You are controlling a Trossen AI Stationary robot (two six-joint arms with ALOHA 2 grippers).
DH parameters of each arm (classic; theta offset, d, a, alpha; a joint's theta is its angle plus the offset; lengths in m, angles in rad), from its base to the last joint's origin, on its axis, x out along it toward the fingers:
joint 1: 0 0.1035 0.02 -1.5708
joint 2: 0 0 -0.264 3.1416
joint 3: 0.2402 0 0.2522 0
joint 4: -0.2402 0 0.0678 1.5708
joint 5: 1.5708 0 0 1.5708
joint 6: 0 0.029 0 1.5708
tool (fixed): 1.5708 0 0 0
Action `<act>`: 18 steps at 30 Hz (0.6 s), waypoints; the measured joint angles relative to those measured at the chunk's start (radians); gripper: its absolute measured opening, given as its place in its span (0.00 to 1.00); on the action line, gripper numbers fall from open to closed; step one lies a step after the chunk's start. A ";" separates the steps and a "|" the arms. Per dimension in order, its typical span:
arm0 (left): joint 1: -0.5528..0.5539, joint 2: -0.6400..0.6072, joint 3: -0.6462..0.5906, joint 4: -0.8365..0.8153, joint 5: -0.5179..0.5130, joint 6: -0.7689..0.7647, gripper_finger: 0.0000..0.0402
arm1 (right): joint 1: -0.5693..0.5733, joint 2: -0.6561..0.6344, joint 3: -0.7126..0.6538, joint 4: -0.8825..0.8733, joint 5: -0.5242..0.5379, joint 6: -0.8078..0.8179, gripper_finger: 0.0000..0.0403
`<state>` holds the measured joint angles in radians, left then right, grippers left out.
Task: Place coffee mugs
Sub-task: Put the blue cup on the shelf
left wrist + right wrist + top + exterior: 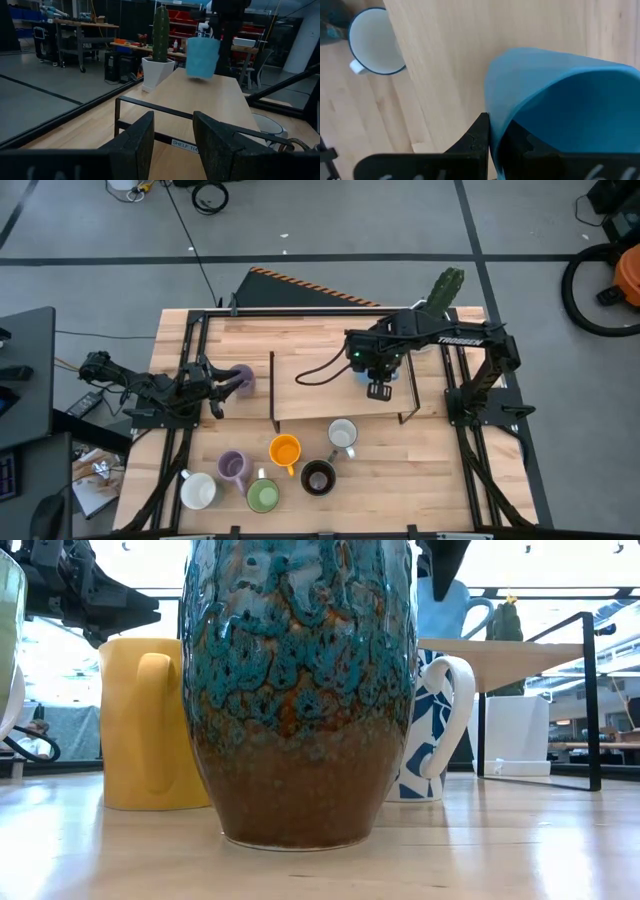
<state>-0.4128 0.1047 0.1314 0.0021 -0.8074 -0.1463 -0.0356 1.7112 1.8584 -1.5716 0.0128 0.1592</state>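
My right gripper [378, 385] points down over the raised wooden shelf [310, 345], shut on a blue mug [202, 57] that hangs above the shelf top. On the table's near part stand a white mug [198, 490], a lavender one [233, 468], a green one [262, 496], an orange one [285, 450], a dark brown one [318, 478] and a white-grey one [343, 435]. My left gripper [173, 120] waits at the table's left edge, level and open, with nothing between its fingers. Another lavender mug [243, 377] stands just off its tips. My right gripper pinches the blue mug's wall at the rim [491, 112], one finger [477, 137] outside and the other inside the hollow. The fingers come from above, pointing down. The mug hangs below them, slightly tilted and clear of the shelf top.
A cactus in a white pot [445, 290] stands at the far right behind the shelf. The shelf's black frame [150, 107] stands just beyond my left gripper. Bare wood lies on the shelf top left of my right gripper.
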 joint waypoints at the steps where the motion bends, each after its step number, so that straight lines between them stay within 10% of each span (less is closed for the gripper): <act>1: 0.000 0.000 0.000 0.001 0.000 0.000 0.35 | 0.002 0.005 0.000 0.002 0.000 -0.001 0.07; 18: 0.000 0.000 0.000 0.000 0.000 0.000 0.35 | 0.003 0.020 0.000 0.000 -0.006 -0.005 0.18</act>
<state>-0.4126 0.1047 0.1314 0.0025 -0.8074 -0.1463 -0.0322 1.7317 1.8587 -1.5715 0.0067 0.1543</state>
